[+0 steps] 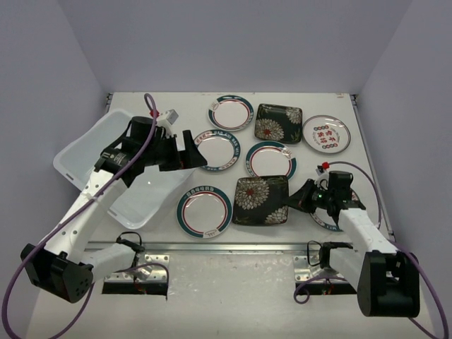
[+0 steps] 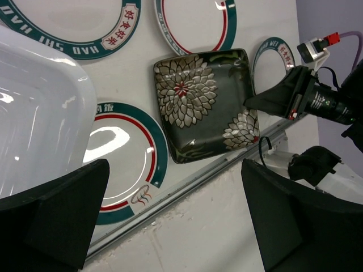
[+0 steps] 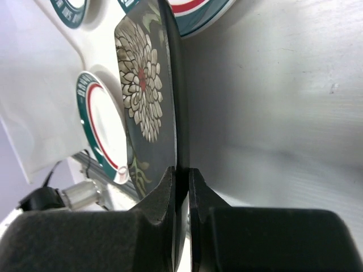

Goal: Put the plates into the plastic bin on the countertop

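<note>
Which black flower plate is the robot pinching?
The front black plate, nearest the metal rail. The right gripper has its jaws shut on its right edge. The back black plate lies untouched between round plates.

Seeing plain lavender-grey walls [image 1: 233, 42] closing in the counter [image 1: 187, 106] at left, back and right; seeing perforated metal brackets [image 1: 152, 274] lying flat near its front edge.

The left claw [image 1: 182, 152] is gaping wide on an arm reaching forward. The right claw [image 1: 295, 201], on a low arm, is pinching the black plate's [image 1: 260, 199] rim.
</note>
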